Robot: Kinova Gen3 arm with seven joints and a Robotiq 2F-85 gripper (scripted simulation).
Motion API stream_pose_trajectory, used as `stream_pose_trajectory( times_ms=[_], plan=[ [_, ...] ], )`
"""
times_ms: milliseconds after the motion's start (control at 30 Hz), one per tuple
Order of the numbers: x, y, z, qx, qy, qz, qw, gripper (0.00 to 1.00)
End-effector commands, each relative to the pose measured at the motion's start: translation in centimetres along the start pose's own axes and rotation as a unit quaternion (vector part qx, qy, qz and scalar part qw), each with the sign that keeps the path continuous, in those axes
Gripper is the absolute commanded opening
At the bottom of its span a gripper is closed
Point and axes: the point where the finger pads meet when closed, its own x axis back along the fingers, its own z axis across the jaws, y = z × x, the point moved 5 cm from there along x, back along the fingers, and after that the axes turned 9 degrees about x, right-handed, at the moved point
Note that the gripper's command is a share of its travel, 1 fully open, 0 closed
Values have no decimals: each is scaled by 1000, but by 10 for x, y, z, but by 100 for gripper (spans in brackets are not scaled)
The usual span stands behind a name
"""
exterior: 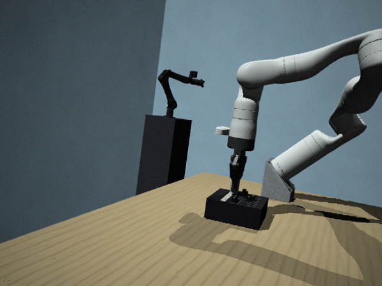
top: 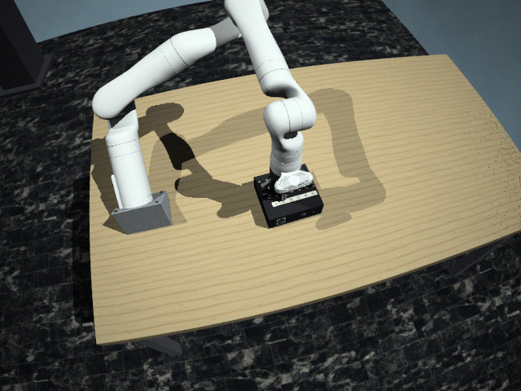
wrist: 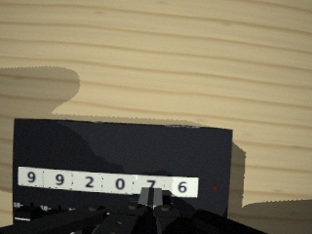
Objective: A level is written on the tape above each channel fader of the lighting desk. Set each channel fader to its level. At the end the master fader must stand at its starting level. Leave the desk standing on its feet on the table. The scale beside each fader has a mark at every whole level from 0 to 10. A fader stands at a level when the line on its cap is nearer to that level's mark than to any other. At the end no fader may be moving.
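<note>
The black lighting desk point(top: 288, 200) stands on its feet on the wooden table; it also shows in the exterior view point(exterior: 235, 208). A white tape strip point(wrist: 107, 182) on it reads 9, 9, 2, 0, 7, 6. My gripper point(wrist: 150, 201) is shut with nothing between the fingers. Its tips point straight down onto the desk's top, just below the 7 on the tape; they also show in the exterior view point(exterior: 234, 189). The fader caps near the tips are hidden by my fingers.
My arm's grey base point(top: 142, 215) is bolted to the table left of the desk. A small red dot point(wrist: 214, 189) sits on the desk right of the tape. A dark pedestal with a second small arm point(exterior: 165, 150) stands beyond the table.
</note>
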Motion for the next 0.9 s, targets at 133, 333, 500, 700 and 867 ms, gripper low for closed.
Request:
stream_pose_trajectory(
  times_ms=[133,333,500,700,867],
  plan=[
    [1,4,-1,1,-1,1,1000,0],
    [1,6,-2,1,-1,1,1000,0],
    [1,9,-2,1,-1,1,1000,0],
    [1,10,-2,1,-1,1,1000,0],
    [1,10,-2,1,-1,1,1000,0]
  ],
)
